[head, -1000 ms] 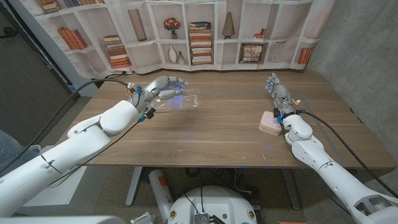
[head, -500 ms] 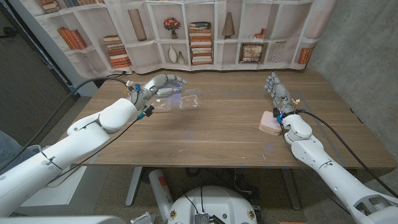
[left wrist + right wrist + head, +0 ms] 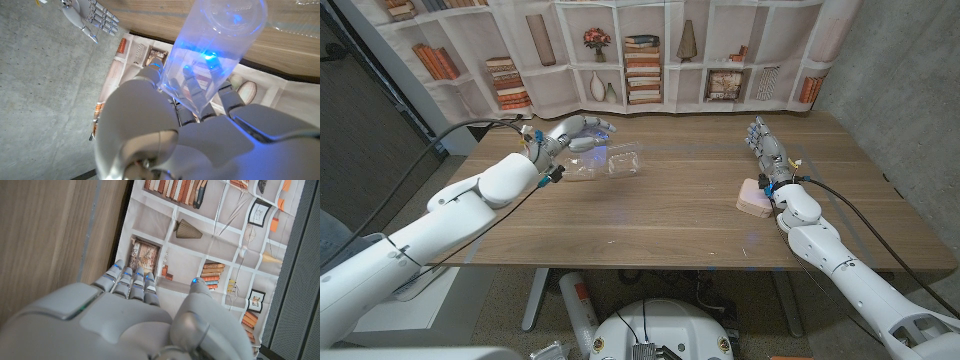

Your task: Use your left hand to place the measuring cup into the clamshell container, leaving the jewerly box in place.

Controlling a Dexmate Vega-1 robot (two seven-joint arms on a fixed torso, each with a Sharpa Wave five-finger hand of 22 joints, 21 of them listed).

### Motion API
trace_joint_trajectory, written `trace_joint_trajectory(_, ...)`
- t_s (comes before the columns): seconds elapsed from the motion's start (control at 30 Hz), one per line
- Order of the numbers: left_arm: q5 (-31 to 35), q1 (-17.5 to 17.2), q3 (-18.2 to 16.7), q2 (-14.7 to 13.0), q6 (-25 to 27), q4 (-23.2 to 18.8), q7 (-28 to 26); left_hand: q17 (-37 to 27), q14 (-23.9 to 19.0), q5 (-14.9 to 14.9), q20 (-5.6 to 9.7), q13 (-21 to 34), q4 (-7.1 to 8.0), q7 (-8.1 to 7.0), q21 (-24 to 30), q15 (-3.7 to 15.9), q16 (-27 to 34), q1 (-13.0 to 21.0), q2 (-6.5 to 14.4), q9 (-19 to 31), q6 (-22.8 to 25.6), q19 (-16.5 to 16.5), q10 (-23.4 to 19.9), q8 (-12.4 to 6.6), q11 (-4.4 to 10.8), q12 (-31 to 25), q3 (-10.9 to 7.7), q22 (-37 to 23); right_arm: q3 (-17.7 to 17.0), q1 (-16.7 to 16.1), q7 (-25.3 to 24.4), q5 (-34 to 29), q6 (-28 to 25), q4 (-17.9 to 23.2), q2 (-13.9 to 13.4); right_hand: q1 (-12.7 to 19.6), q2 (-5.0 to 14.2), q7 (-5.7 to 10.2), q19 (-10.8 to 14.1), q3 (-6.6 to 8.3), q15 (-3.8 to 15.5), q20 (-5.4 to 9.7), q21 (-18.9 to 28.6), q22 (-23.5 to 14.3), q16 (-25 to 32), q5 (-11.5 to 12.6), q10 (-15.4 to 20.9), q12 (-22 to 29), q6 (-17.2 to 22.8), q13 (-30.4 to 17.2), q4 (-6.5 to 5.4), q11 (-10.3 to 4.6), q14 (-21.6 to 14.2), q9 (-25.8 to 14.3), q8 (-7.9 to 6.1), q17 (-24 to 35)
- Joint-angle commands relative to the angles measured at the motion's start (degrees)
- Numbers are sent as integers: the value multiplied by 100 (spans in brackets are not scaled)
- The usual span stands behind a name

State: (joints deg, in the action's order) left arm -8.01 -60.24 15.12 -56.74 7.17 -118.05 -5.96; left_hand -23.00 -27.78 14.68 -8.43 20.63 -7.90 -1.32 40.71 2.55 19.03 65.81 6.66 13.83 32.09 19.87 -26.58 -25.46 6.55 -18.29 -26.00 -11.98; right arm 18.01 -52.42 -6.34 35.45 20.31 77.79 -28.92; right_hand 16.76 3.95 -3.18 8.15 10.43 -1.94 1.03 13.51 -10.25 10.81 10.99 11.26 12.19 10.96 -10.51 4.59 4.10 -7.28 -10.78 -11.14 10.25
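The cup [image 3: 212,60] is in my left hand [image 3: 570,135], clear plastic, its body lying across my fingers [image 3: 192,82] and its round base turned toward the table. In the head view I have it lifted over the far left part of the table [image 3: 670,200], just beside the clamshell [image 3: 615,163], which lies open near the far edge. The cup itself barely reads there: clear against clear, with blue light glinting through both.

That is my first worry. With both things see-through I judge the clamshell's rim badly, and I could set the cup on the rim or on the lid half instead of in the tray. The clamshell looks light, so a knock from my knuckles or the cup's edge would likely push it toward the far edge or flip it.

My hold is the second. The fingers lie along a smooth, rounded wall, and I cannot tell how firmly the thumb closes it; if I tilt to pour it in, the cup may slide out early and roll across the wood.

The box [image 3: 754,196] sits right of the middle, clear of my raised right hand [image 3: 765,150], which stands there with fingers straight and together, holding nothing. A small twitch of that arm would not shift the box, but it should keep dead quiet
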Motion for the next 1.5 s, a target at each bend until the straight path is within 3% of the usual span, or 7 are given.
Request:
trace_joint_trajectory(0.03,-39,90,-9,18,16,153,-49,-34,-26,1,14,19,-3,-2,40,141,-29,-12,22,11,61,-17,-71,-58,37,20,-40,-10,24,30,-22,-19,-30,-14,20,64,6,13,46,24,14,1,-2,-26,1,-10,57,20,29,-20,28,1,-36,-18,-20,25)
trace_joint_trajectory(0.7,-136,298,32,100,-127,514,-41,-54,-58,-6,38,50,-17,-23,92,174,-38,-13,4,-20,107,-71,-146,-72,53,31,-85,-5,52,49,-64,-52,-61,-8,38,62,12,7,57,25,15,2,-22,-28,2,-10,64,20,29,-20,34,5,-45,-18,-18,25)
trace_joint_trajectory(1.5,-225,601,156,169,59,766,-17,-80,-88,-15,51,89,-25,-66,162,216,-52,-18,-12,-54,207,-128,-214,-110,66,57,-140,0,56,90,-6,-35,-35,-59,47,59,19,4,127,24,35,34,-30,-30,6,-12,78,20,32,-20,45,8,-72,-18,-18,25)
